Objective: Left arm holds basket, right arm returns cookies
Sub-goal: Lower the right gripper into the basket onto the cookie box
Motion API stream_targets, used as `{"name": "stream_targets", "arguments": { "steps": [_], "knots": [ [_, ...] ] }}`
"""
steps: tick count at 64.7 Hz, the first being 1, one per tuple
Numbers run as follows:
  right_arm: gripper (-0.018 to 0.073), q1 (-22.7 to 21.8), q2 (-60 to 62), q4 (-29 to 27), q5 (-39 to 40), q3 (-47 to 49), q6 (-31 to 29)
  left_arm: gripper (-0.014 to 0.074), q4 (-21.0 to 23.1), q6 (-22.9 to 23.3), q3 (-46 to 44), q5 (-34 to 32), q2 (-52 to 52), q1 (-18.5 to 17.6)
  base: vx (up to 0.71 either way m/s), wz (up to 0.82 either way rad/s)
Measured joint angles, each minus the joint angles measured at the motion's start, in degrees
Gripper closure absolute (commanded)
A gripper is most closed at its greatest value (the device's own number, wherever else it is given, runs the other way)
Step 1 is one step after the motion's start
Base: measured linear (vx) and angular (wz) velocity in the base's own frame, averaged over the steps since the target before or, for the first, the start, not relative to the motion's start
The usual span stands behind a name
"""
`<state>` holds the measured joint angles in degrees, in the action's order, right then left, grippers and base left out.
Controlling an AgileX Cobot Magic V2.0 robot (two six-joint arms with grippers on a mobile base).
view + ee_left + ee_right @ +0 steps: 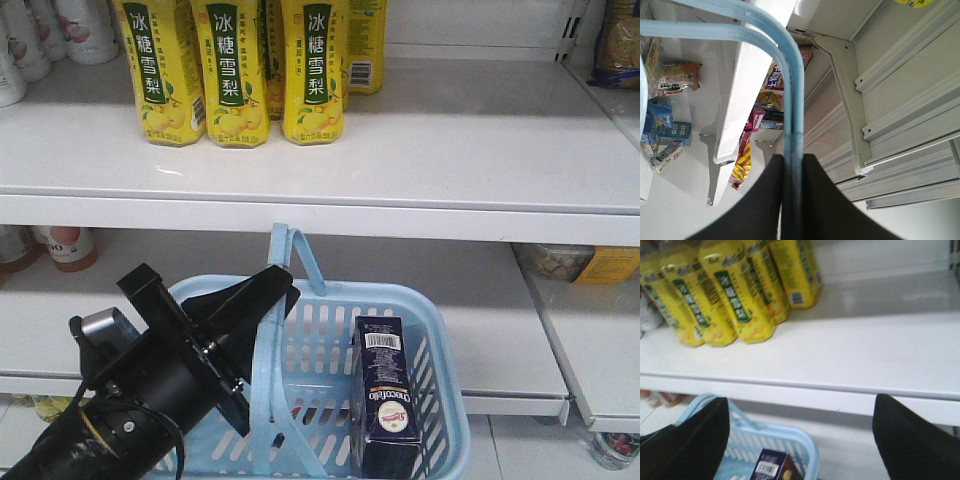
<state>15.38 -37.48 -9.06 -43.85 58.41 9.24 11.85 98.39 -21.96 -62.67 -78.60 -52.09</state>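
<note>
**Basket held by its handles, cookie box not yet lifted**

The left end effector [268, 290] is clenched on the two hoop handles [792, 100] of the light blue basket [350, 291]. The left wrist view shows its dark pads pressing both hoops together. The navy cookie box [390, 395] stands upright inside the basket against the right-hand wall, barcode patch near the top. The right end effector [802, 435] is released and empty, with its fingers [690, 440] spread wide. It hangs in front of the upper shelf [450, 150], above the basket and well apart from the box.

The step in hand appears to be the descent to the box. It is likely done best by centring the spread fingers over the box top and lowering straight down on the side away from the gathered handles. The fingers should close across the narrow faces rather than on the rim. The left grip should hold firm so that the basket does not swing as the box is lifted out. The bare stretch of shelf to the right of the yellow pear-drink bottles [235, 70] looks like the safest place to set the box down.
</note>
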Motion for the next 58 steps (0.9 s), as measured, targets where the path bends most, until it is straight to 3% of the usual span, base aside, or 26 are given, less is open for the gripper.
{"name": "stream_targets", "arguments": {
  "steps": [12, 26, 58],
  "knots": [
    [0.0009, 10.9, -7.8, 1.1, -6.1, 2.7, 5.4, 0.0599, 0.0, 0.0, 0.0, 0.0, 0.0, 0.0, 0.0, 0.0],
    [0.0009, 19.6, -17.0, 1.2, -10.4, 5.5, 10.8, 0.0599, -0.1, 0.0, 0.0, 0.0, 0.0, 0.0, 0.0, 0.0],
    [0.001, 23.5, -29.0, 2.0, -19.1, 7.9, 17.1, 0.0599, 0.0, 0.1, 0.0, 0.1, 0.0, 0.0, 0.0, 0.0]
  ]
}}
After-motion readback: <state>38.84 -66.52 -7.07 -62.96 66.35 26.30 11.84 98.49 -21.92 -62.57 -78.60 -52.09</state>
